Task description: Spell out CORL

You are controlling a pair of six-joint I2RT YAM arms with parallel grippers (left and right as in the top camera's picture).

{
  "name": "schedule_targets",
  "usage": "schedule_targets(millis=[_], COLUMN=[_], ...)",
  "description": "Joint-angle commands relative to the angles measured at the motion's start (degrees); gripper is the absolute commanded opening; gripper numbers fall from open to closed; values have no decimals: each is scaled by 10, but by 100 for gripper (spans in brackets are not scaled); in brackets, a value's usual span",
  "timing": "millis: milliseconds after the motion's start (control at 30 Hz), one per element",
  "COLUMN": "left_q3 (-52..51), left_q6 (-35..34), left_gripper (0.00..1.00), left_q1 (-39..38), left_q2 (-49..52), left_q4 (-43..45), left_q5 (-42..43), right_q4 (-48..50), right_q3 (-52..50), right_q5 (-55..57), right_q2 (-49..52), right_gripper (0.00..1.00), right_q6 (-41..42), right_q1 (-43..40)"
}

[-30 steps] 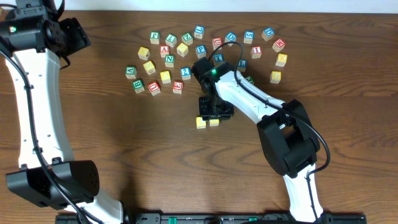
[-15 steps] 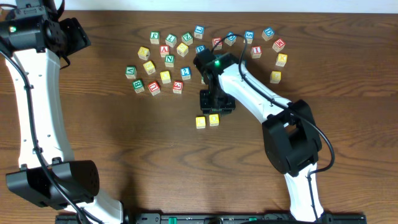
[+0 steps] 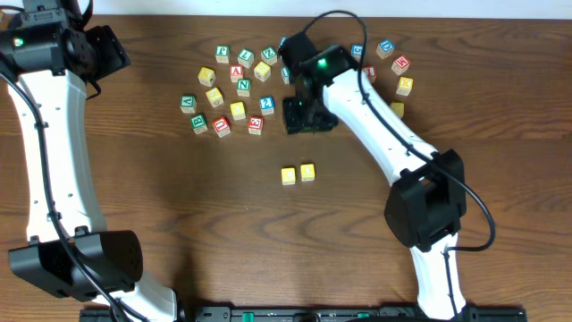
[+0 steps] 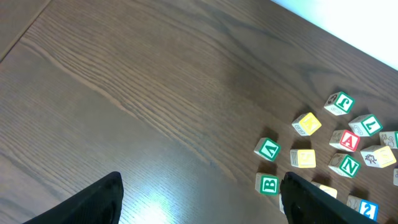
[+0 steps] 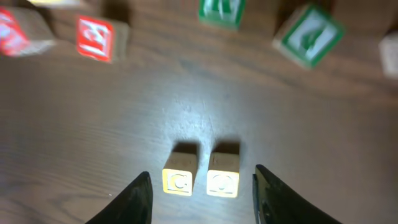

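Two yellow-topped cubes, C (image 3: 288, 175) and O (image 3: 307, 172), stand side by side on the table, slightly apart. In the right wrist view C (image 5: 179, 180) is on the left and O (image 5: 223, 182) on the right, both free between and below my open fingers. My right gripper (image 3: 308, 118) is open and empty, raised above the table at the near edge of the cube cluster; it also shows in the right wrist view (image 5: 202, 199). My left gripper (image 4: 202, 205) is open and empty at the far left (image 3: 109, 52). I cannot pick out the R and L cubes.
Several loose letter cubes lie in a cluster (image 3: 241, 85) at the back, spreading right to a red-lettered cube (image 3: 400, 64). The left wrist view shows a green B cube (image 4: 268, 185), a red A cube (image 4: 348, 140) and a green N cube (image 4: 344, 165).
My right gripper has drawn back from the two yellow cubes toward the far cluster, leaving both on the table. The left arm has not moved.
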Motion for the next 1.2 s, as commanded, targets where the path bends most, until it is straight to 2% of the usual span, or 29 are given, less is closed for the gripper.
schedule_targets(millis=[0, 267, 700, 1167], left_q3=[-3, -3, -3, -3], left_q6=[7, 7, 7, 7], left_gripper=[80, 80, 80, 80], left_q1=[4, 4, 4, 4], left_q2=[1, 1, 1, 1], left_q4=[-2, -2, -2, -2], left_q5=[-4, -4, -4, -3], right_q4=[-4, 2, 2, 7], right_q3=[50, 96, 101, 104], right_q5=[4, 4, 0, 0], right_q2=[-8, -8, -8, -8], right_gripper=[50, 54, 56, 60], right_q6=[-48, -63, -64, -64], right_q1=[-9, -32, -74, -74])
